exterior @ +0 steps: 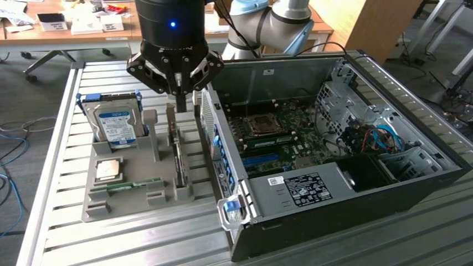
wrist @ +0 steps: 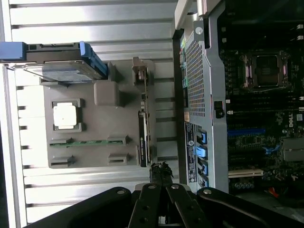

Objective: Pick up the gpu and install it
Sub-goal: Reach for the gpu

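The gpu (exterior: 177,151) stands on its edge in a slot of the grey holder (exterior: 140,158), its metal bracket toward the far end. In the wrist view the gpu (wrist: 144,135) is a thin dark strip along the holder (wrist: 102,121), next to the computer case. My gripper (exterior: 181,102) hangs just above the card's far end with its fingers shut together and nothing between them. Its fingertips (wrist: 160,168) sit close beside the card's end; whether they touch it I cannot tell.
The holder also carries a hard drive (exterior: 114,124) with a blue-white label, a CPU (exterior: 108,169) and a green RAM stick (exterior: 137,184). The open computer case (exterior: 414,166) lies to the exterior view's right, motherboard (exterior: 277,138) exposed. Everything rests on a slatted metal table (exterior: 111,238).
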### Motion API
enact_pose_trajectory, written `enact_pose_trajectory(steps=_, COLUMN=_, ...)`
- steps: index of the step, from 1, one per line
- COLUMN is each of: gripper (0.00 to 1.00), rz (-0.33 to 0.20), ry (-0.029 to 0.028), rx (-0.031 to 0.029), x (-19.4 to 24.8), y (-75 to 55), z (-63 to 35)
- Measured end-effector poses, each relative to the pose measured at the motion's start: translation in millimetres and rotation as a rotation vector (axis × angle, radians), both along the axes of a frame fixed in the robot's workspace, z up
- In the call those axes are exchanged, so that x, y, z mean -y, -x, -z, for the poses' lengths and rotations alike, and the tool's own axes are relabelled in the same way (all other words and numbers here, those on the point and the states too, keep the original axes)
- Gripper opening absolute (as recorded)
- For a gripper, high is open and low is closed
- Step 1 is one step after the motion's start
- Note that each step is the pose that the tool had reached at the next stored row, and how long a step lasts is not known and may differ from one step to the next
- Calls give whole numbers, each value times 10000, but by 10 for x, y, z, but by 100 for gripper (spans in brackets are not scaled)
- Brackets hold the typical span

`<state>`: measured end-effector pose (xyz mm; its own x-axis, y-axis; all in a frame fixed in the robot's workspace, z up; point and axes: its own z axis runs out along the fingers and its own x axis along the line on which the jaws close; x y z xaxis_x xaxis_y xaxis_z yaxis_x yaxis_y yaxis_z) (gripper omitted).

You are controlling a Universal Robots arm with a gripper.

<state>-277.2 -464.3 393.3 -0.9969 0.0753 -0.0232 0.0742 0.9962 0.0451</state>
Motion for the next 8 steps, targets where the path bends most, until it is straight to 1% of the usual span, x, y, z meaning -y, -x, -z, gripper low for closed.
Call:
enact_pose_trajectory(steps=4, gripper=11, rz=1, ry=1, rx=0, x=26, y=0, z=0)
enact_pose_trajectory(steps=8, gripper=11, rz=1, ry=1, rx=0, x=27, y=0, z=0)
